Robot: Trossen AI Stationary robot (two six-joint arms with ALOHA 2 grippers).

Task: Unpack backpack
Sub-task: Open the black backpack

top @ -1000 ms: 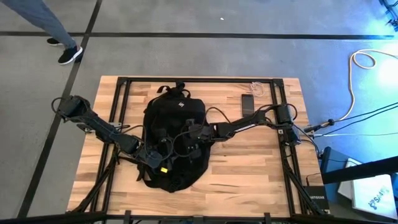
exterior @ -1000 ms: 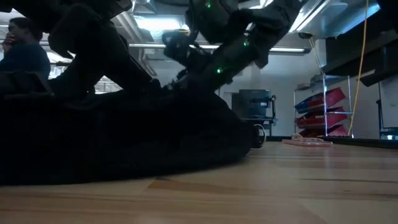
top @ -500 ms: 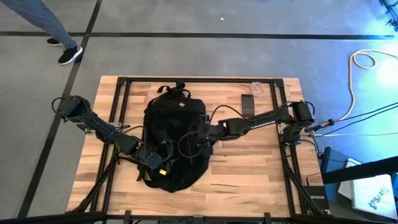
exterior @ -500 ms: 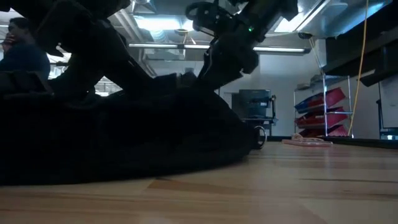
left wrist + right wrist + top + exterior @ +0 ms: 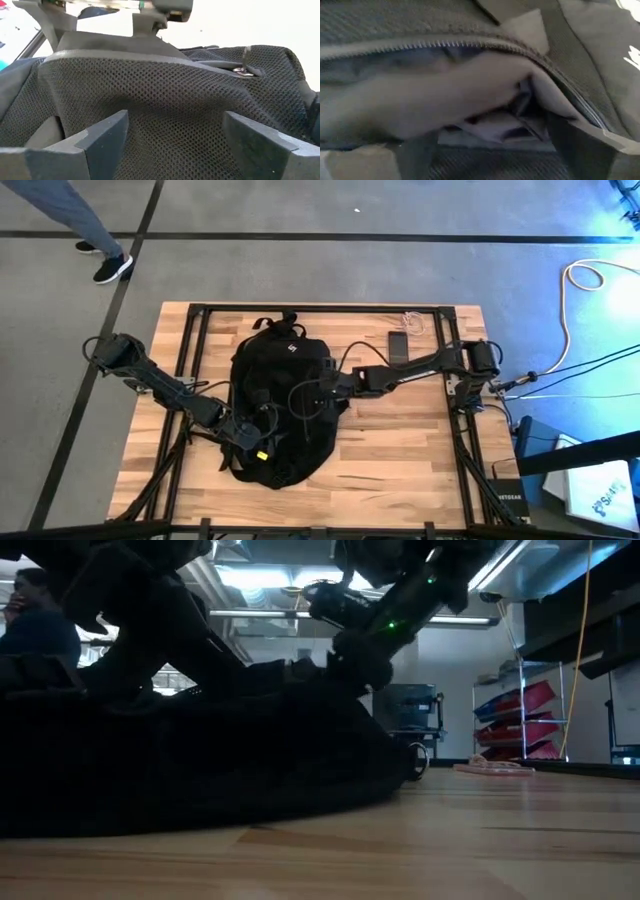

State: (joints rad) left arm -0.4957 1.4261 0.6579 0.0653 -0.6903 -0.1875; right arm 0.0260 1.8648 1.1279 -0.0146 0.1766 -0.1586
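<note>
The wooden slatted table [image 5: 400, 450] carries the large black soft fabric backpack [image 5: 282, 385], lying flat, its top loop handle toward the far edge. The left gripper [image 5: 262, 442] sits on the backpack's near end, jaws spread, with mesh fabric directly between and under the 2 fingers [image 5: 107, 132]; nothing is pinched. The right gripper [image 5: 322, 387] hovers over the backpack's right side, jaws spread, facing an unzipped opening whose zipper line [image 5: 470, 45] curves just ahead of the fingers [image 5: 585, 145], folded grey lining showing between them.

Bare tabletop lies right of the right jaws and toward the near edge. The small flat black phone [image 5: 398, 346] rests well beyond the right jaws, near the far edge.

Compared with 1 second ago, the right gripper has shifted rightward from the backpack's middle to its side and its jaws have widened; the left gripper has not moved.
</note>
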